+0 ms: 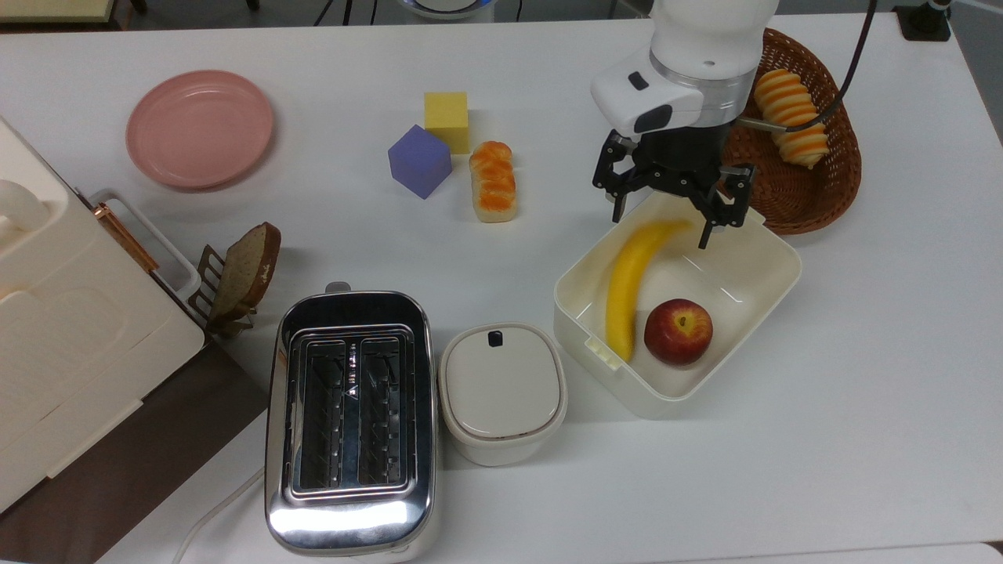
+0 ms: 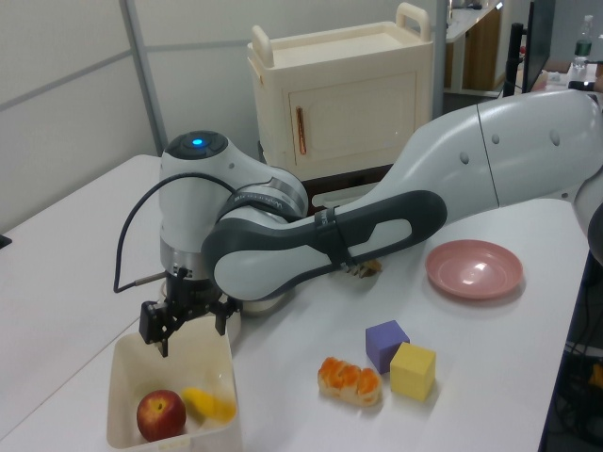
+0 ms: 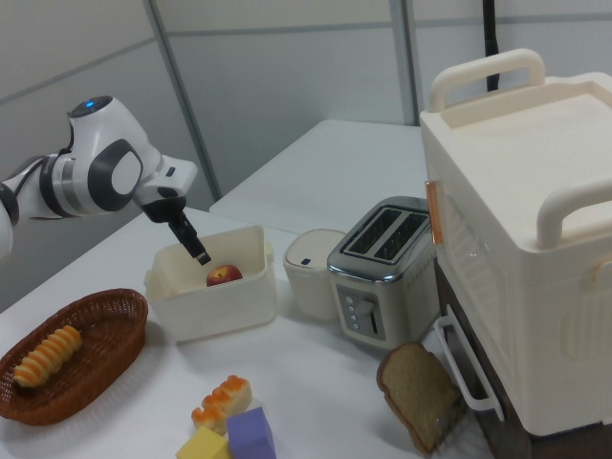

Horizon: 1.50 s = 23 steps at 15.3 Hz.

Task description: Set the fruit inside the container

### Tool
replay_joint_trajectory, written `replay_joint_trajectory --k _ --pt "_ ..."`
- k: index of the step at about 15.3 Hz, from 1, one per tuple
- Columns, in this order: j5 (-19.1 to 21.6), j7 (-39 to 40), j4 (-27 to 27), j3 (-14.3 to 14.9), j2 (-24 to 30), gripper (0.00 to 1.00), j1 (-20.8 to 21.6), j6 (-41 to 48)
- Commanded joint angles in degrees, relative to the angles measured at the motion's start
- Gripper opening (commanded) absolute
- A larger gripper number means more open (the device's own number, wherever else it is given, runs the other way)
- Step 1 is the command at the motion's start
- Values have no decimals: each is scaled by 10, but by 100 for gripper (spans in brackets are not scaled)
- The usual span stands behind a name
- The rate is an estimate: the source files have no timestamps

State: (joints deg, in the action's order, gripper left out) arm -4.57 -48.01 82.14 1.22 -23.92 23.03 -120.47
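The yellow banana (image 1: 629, 288) lies on the floor of the cream-white tub (image 1: 772, 244), just to the top view's left of a red apple (image 1: 678, 331). My gripper (image 1: 662, 225) hangs open over the tub's far rim with nothing between its fingers. In the left view the gripper (image 2: 192, 330) is above the tub (image 2: 117, 377), with the banana (image 2: 209, 404) and apple (image 2: 159, 415) below it. In the right view the gripper (image 3: 197, 251) points down at the tub (image 3: 215, 308), where the apple (image 3: 224, 275) shows.
A wicker basket (image 1: 783, 205) holding a striped bread roll (image 1: 790, 106) sits right behind the tub. A lidded white pot (image 1: 502, 390) and a toaster (image 1: 350, 419) stand to the top view's left. Further back are another roll (image 1: 493, 181), two cubes (image 1: 420, 160) and a pink plate (image 1: 200, 128).
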Motion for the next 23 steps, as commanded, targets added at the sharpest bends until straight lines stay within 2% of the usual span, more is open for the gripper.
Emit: replay_joint_trajectory --k 1,5,6,8,13,14,15,17,23 --pt "-3 2 1 -14 43 100 -32 58" --pt "-2 125 19 -57 92 100 -104 225" --pt "-2 176 41 -62 119 100 -126 269" --pt "0 254 71 -60 150 100 -148 302" --pt "3 344 134 -32 229 100 -217 318" --pt "5 380 138 -17 242 100 -228 319" --pt "8 424 139 6 251 100 -228 326" --pt "12 476 133 29 262 100 -229 338" --pt "12 486 136 40 241 100 -226 297"
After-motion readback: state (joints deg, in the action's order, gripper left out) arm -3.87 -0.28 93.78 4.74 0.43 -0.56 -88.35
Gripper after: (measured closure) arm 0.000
